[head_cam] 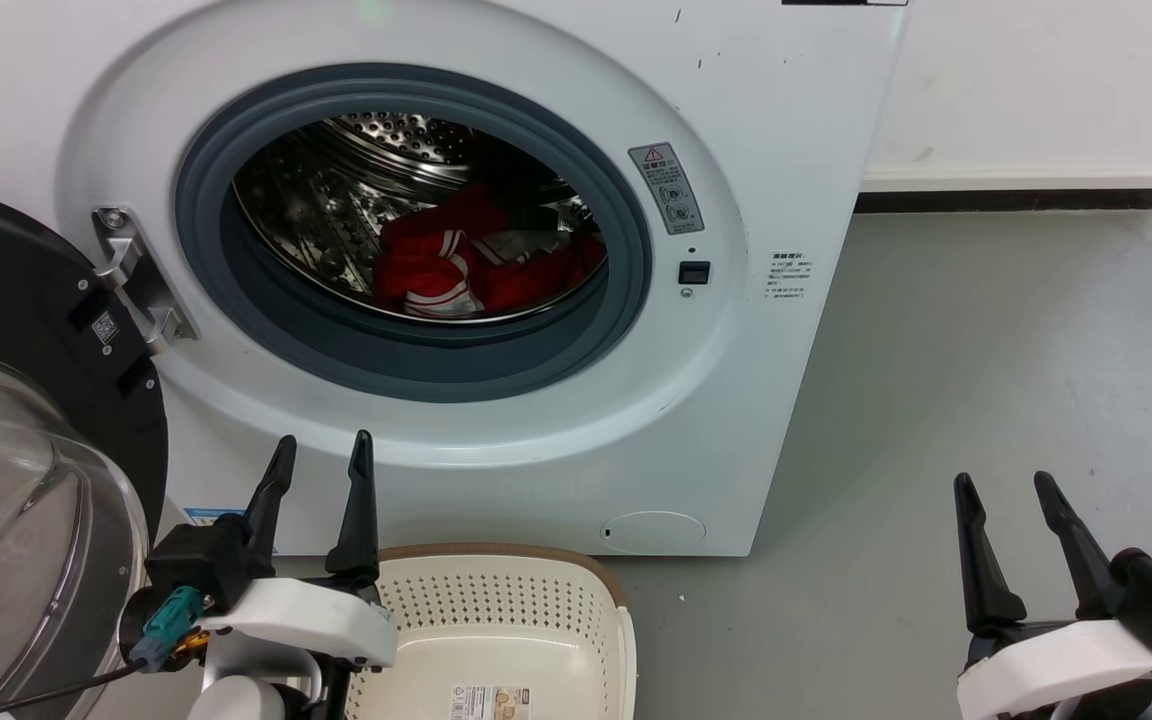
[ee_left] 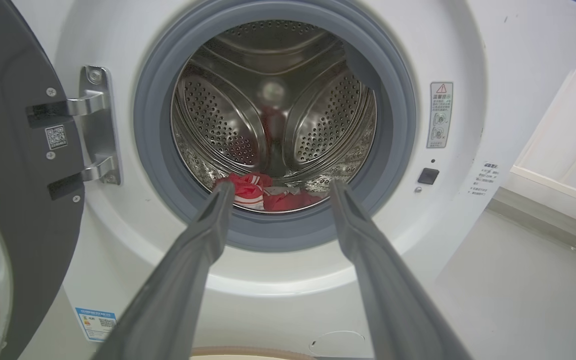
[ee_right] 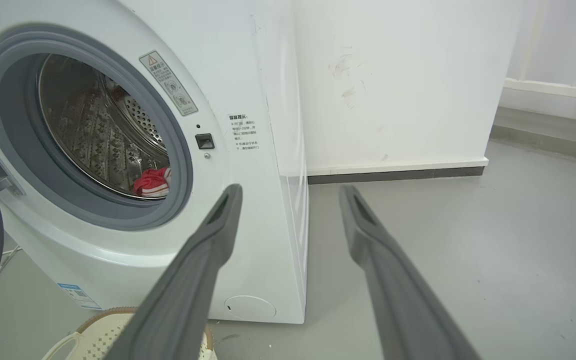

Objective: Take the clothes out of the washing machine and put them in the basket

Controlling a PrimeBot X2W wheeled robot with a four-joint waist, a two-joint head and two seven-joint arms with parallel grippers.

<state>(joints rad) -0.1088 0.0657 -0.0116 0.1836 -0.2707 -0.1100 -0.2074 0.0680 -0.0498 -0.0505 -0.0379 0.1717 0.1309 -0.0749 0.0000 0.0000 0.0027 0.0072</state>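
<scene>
Door point(head_cam: 26, 300) swung wide on the left, and the left gripper point(head_cam: 325, 440) waits beside it, fingers apart, holding nothing. By the look of it we're at the very start: the red clothes point(head_cam: 456, 265) lie low in the washing machine point(head_cam: 756, 150) drum, and the basket point(head_cam: 496, 590) sits near, below the porthole, no garment in the part we see. On the right, the right gripper point(head_cam: 1004, 482), fingers also spread, hangs over grey floor point(head_cam: 986, 350), with a white wall point(head_cam: 1036, 90) beyond.

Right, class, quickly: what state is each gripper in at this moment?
Left gripper: open, holding nothing.
Right gripper: open, holding nothing.
</scene>
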